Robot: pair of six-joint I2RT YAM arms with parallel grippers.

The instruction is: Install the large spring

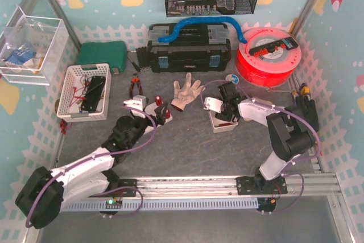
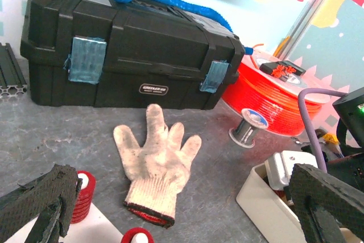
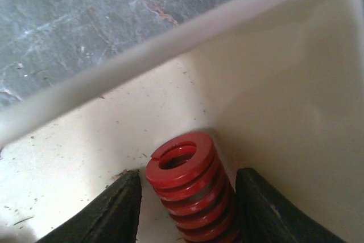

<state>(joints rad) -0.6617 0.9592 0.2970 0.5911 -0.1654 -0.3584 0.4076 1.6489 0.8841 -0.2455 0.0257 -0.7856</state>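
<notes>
In the right wrist view a thick red coil spring (image 3: 185, 180) lies on its side in the white bin (image 3: 170, 38). My right gripper (image 3: 187, 203) is lowered into the bin with a black finger (image 3: 114, 209) on each side of the spring, and a thin gap shows on the left. From above, the right gripper (image 1: 224, 116) is inside the bin (image 1: 219, 128). My left gripper (image 2: 182, 214) is wide open and empty above a white base (image 2: 108, 226) with red springs (image 2: 82, 196) on its posts; the top view shows it (image 1: 149, 120) beside that base (image 1: 162, 115).
A dirty white glove (image 2: 156, 166) lies between base and bin. A black toolbox (image 1: 187, 49) with a blue hose, a red filament spool (image 1: 267, 55), a small metal bobbin (image 2: 247, 132), pliers (image 1: 135, 86) and a white basket (image 1: 85, 92) stand behind and to the left.
</notes>
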